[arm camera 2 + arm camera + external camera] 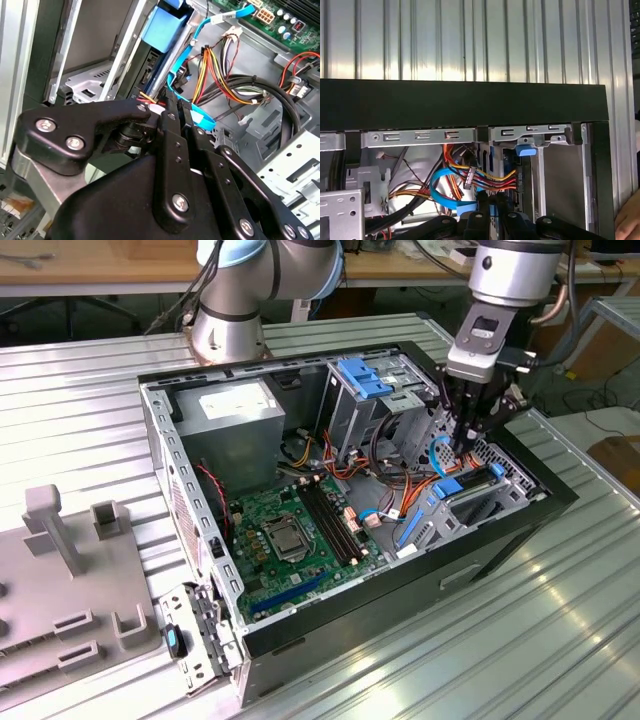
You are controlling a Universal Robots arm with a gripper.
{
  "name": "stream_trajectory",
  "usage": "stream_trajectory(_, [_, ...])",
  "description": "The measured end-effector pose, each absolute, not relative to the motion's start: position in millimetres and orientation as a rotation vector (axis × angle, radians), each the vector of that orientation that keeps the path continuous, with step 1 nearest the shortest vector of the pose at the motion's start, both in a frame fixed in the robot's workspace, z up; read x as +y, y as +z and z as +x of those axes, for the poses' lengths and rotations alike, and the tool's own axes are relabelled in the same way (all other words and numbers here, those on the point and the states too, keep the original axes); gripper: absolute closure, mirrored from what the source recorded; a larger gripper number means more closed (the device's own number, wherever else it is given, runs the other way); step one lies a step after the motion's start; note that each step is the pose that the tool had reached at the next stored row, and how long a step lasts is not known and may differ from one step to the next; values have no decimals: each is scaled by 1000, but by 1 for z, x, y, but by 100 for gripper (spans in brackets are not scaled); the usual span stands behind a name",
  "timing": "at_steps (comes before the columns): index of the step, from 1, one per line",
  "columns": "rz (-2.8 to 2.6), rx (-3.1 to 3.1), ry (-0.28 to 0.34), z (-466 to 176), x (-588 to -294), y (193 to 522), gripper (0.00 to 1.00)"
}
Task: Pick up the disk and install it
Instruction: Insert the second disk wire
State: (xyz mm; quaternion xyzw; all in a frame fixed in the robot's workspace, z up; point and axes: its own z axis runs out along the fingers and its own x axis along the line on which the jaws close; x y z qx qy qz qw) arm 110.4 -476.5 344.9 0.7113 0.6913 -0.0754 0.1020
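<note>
The open computer case [300,635] was seen lying on its side, with a green motherboard [295,530], loose cables [225,75] and a metal drive cage [375,390] packed inside. The disk [465,490] was sat in the bay by the case's front wall, long axis running along that wall. The gripper [462,445] was parked right above it; fingers looked narrowed in the second wrist view, but a grip couldn't be confirmed.

No legible text, labels blurred; no readable numbers
</note>
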Motion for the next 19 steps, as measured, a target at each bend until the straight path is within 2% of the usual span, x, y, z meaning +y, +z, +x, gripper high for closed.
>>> stream_trajectory(5, [2105,2044,-207,108,-478,345,84])
stream_trajectory(10, [2123,2058,-160,106,-484,345,84])
stream_trajectory(19, [2132,2066,-145,106,-490,350,84])
